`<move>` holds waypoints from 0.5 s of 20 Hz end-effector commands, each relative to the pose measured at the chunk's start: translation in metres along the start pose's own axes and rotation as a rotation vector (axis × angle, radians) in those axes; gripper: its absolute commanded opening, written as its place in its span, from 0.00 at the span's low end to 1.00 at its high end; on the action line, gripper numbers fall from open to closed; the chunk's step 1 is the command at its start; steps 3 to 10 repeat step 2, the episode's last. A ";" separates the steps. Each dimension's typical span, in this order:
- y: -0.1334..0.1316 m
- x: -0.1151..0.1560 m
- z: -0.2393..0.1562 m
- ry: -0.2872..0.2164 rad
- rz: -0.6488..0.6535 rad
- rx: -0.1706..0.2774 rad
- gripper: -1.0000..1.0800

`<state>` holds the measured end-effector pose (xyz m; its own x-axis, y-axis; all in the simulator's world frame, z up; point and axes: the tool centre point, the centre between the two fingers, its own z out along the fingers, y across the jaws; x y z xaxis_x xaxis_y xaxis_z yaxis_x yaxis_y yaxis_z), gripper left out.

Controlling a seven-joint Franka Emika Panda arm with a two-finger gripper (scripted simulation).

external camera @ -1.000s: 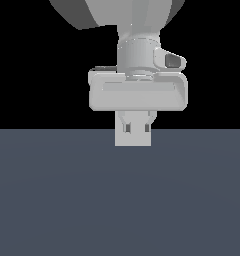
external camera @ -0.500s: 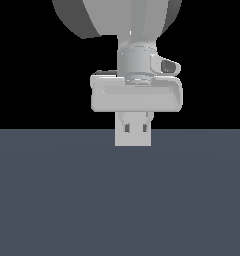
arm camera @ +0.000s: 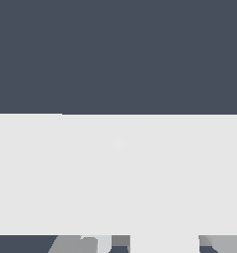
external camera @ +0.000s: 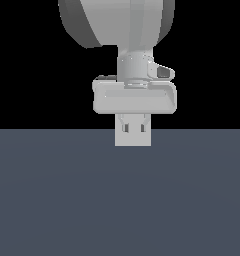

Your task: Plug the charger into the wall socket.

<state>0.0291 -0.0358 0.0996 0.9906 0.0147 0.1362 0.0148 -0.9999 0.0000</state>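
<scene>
In the exterior view my gripper (external camera: 133,131) hangs straight down in front of the wall socket (external camera: 133,140), a light-grey upright square plate standing on the floor. The fingers (external camera: 126,128) stand close together. The socket's dots are hidden behind them. The charger does not stand out from the plate in this view. In the wrist view the socket (arm camera: 118,173) fills the width as a pale band. A small whitish piece, the charger (arm camera: 165,244), sits between the two fingers (arm camera: 81,244), and the gripper (arm camera: 152,248) looks shut on it.
A flat dark blue-grey floor (external camera: 52,200) spreads all around the plate and shows beyond it in the wrist view (arm camera: 118,54). The background above it is black. The bulky arm link (external camera: 117,25) hangs over the hand.
The hand looks slightly smaller than one second ago, as if it has moved away from the exterior camera towards the plate. The grip looks the same.
</scene>
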 end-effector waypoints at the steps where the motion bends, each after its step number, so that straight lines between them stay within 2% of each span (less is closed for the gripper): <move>1: 0.000 0.002 0.000 0.001 0.000 0.000 0.00; 10: 0.000 0.002 0.000 0.001 0.000 0.000 0.00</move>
